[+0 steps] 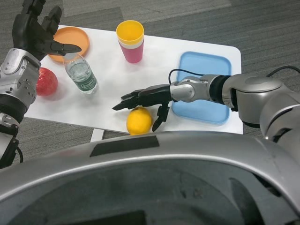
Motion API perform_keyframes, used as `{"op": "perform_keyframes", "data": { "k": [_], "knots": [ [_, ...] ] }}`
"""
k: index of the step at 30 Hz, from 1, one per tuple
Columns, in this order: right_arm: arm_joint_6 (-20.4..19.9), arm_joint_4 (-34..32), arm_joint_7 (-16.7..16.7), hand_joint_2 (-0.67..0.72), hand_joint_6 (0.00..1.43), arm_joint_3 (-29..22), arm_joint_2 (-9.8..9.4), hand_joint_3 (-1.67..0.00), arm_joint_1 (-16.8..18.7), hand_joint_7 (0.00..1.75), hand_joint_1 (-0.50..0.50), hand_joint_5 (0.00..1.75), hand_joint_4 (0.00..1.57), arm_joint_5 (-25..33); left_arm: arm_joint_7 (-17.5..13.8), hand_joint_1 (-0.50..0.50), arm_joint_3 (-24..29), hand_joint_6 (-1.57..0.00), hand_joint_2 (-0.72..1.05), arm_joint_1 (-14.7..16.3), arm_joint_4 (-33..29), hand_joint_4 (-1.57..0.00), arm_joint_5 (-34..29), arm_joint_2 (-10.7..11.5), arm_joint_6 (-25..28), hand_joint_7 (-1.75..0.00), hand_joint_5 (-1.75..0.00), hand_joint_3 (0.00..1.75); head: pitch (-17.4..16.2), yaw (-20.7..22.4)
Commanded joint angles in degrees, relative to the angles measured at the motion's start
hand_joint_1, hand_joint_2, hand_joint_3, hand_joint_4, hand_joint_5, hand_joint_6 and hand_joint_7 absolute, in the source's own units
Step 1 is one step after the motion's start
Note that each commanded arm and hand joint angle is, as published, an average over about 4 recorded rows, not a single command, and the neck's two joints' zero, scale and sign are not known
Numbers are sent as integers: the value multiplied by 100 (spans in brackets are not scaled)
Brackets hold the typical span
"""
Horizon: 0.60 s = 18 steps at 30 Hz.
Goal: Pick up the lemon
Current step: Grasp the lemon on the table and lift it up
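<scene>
Head view: lemon [139,120] sits at the near edge of the white bench [154,61], just left of the blue tray [202,63]. My right robot hand [145,101] is right over it — fingers stretched out flat above the top, thumb hanging down along its right side, nothing gripped. Can't tell whether it touches the fruit. My left robot hand [37,30] is raised over the far-left corner, fingers spread, holding nothing — orange plate [75,37] behind it. Also on the bench: clear water bottle [81,75], red apple [46,80] at the left edge, stacked yellow-on-pink cups [131,41].
</scene>
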Motion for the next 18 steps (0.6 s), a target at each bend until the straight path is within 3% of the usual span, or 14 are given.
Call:
{"op": "perform_keyframes", "data": {
  "k": [1,4,11,13,18],
  "knots": [
    [7,219,-220,-53,0,52,43,-67,-132,0,-17,0,0,-155,-18,-46,-30,0,7,-86,28,0,-19,-7,-45,-21,-21,9,-16,5],
    [7,320,-272,-48,0,118,52,-81,-132,0,-17,0,0,-190,-18,-46,-30,0,7,-86,28,0,-19,-7,-41,-21,-21,9,-33,24],
    [7,581,-345,-48,1,436,45,-93,-251,0,-17,0,0,-265,-18,-46,-39,0,7,-81,28,0,-19,-5,-41,-24,-21,9,-74,66],
    [7,634,-347,-48,9,586,58,-99,-295,0,-17,0,0,-265,-18,-46,-39,0,7,-81,28,0,-19,-1,-43,-23,-21,9,-90,91],
    [-1,717,-334,-48,56,784,25,-103,-308,14,-17,0,0,-258,-18,-46,-44,0,7,-81,28,0,-19,6,-41,-23,-21,9,-123,88]
  ]
}}
